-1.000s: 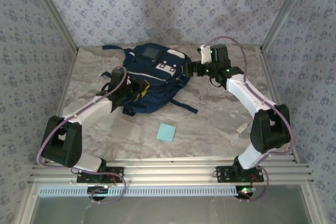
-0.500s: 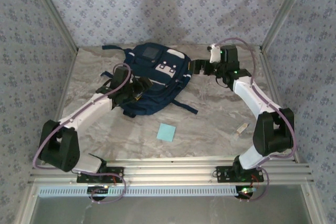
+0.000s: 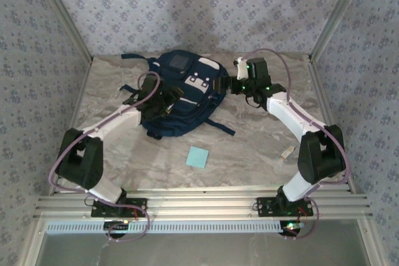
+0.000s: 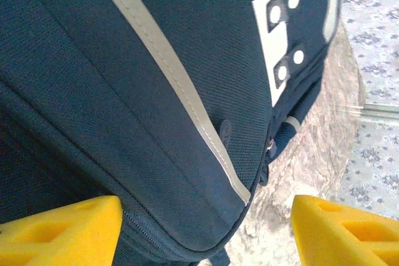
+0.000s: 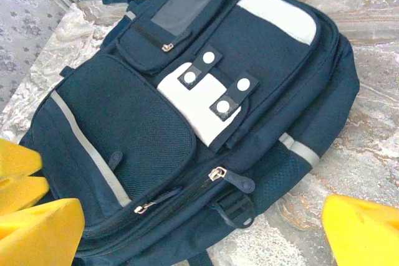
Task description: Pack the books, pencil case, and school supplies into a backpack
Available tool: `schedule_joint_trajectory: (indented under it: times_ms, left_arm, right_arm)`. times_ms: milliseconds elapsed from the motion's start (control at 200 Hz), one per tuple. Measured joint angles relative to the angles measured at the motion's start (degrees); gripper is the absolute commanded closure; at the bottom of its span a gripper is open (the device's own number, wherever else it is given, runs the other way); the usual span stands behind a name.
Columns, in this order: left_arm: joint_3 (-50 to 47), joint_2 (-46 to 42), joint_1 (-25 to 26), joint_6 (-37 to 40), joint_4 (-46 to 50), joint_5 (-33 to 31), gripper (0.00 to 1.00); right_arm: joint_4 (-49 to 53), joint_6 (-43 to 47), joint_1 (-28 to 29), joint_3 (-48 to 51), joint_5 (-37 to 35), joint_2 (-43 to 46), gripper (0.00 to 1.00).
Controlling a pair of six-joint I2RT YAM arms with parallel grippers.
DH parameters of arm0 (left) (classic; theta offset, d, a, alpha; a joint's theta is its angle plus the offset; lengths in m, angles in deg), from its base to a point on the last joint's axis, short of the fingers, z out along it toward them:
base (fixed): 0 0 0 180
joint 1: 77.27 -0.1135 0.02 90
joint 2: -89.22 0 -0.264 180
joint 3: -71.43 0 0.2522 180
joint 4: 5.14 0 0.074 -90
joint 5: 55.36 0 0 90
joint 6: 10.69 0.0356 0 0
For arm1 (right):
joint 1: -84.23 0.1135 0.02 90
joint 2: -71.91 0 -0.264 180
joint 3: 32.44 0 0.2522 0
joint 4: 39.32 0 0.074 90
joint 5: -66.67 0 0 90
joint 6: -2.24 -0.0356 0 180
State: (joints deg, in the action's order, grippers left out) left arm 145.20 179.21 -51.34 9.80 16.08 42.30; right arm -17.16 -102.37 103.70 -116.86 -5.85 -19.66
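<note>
One navy backpack (image 3: 184, 95) lies front-up at the far middle of the counter (image 3: 249, 147), its carry loop toward the far left corner and a dark strap (image 3: 221, 128) trailing to the near right. The right wrist view shows a grey window patch on the small top pocket, a white panel crossed by two dark tabs with white studs, a pale patch near the top, and a grey stripe across the mesh-faced lower pocket; the zips there look closed. A light-blue pad (image 3: 197, 156) lies on the bare counter nearer the arms, well apart from the backpack, and a small pale object (image 3: 287, 152) lies at the near right. The counter is a grey marbled sheet, walled by floral-patterned panels in metal frames, with ribbed metal rails along the near edge. The left arm (image 3: 115, 123) reaches over the backpack's near-left edge, its jaws released, the yellow fingers (image 4: 56, 228) spread wide with nothing pinched. The right arm (image 3: 287, 107) holds its jaws released too, just beside the backpack's right side, fingers (image 5: 361, 228) wide and empty. Compared with half a second ago, the right wrist has swung back toward the backpack and the left arm has pushed further over it; backpack and pad have not moved.
</note>
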Motion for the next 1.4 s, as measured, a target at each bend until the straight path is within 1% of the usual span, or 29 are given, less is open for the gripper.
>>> schedule_joint_trajectory:
  times_ms: [195,280,355,480,605,675,765,884,924,994,1009,1069,1169,1229,1399]
  left_arm:
    - [-0.04,4.33,0.46,-6.08,-3.50,-0.07,0.36]
    - [-0.57,4.94,0.61,-7.87,-4.26,-0.48,0.35]
    - [-0.74,4.92,0.87,-8.66,-4.26,-1.18,0.32]
    - [-0.94,4.37,1.20,-9.99,-3.32,-2.32,0.29]
    - [-2.29,2.82,1.20,-11.52,-2.45,-3.74,0.29]
    - [-2.54,2.71,1.20,-12.11,-2.08,-4.59,0.32]
    - [-2.51,3.45,1.07,-12.24,-2.19,-5.22,0.41]
    - [-1.66,7.04,0.37,-12.17,-2.60,-4.92,0.58]
    - [-0.98,8.79,0.00,-12.15,-2.47,-4.55,0.66]
    - [0.07,11.45,-0.50,-11.82,-2.43,-3.74,0.83]
    - [0.35,11.85,-0.59,-11.21,-2.43,-3.34,0.89]
    - [1.46,13.35,-0.92,-11.26,-3.50,-2.34,0.99]
    - [2.10,13.75,-1.20,-10.73,-3.91,-1.01,1.00]
    - [2.10,13.73,-1.20,-10.69,-4.07,-0.61,1.00]
    - [2.10,12.11,-1.64,-9.73,-3.63,0.94,1.00]
  right_arm:
    - [0.09,0.00,0.20,1.29,-0.39,-0.04,0.03]
    - [0.35,0.00,0.20,1.53,-0.66,-0.09,0.04]
    - [0.37,0.00,0.20,1.53,-1.14,-0.09,0.04]
    - [0.35,0.00,0.20,1.53,-1.92,-0.26,0.04]
    - [0.33,0.00,0.20,1.53,-2.80,-0.96,0.04]
    - [0.31,0.00,0.20,1.53,-3.19,-1.51,0.05]
    - [0.33,0.00,0.20,1.53,-3.21,-2.03,0.05]
    - [0.33,0.02,0.20,1.53,-3.15,-2.32,0.08]
    - [0.31,0.02,0.20,1.53,-2.97,-2.32,0.09]
    - [0.28,0.02,0.20,1.53,-2.25,-2.32,0.10]
    - [0.28,0.00,0.20,1.53,-2.08,-2.34,0.10]
    - [0.26,-0.04,0.20,1.53,-1.38,-2.49,0.13]
    - [0.13,-0.52,0.22,1.53,0.17,-2.95,0.22]
    - [0.00,0.09,0.35,1.53,1.60,-3.28,0.25]
    - [-1.05,6.60,0.46,1.51,7.87,-4.00,0.26]
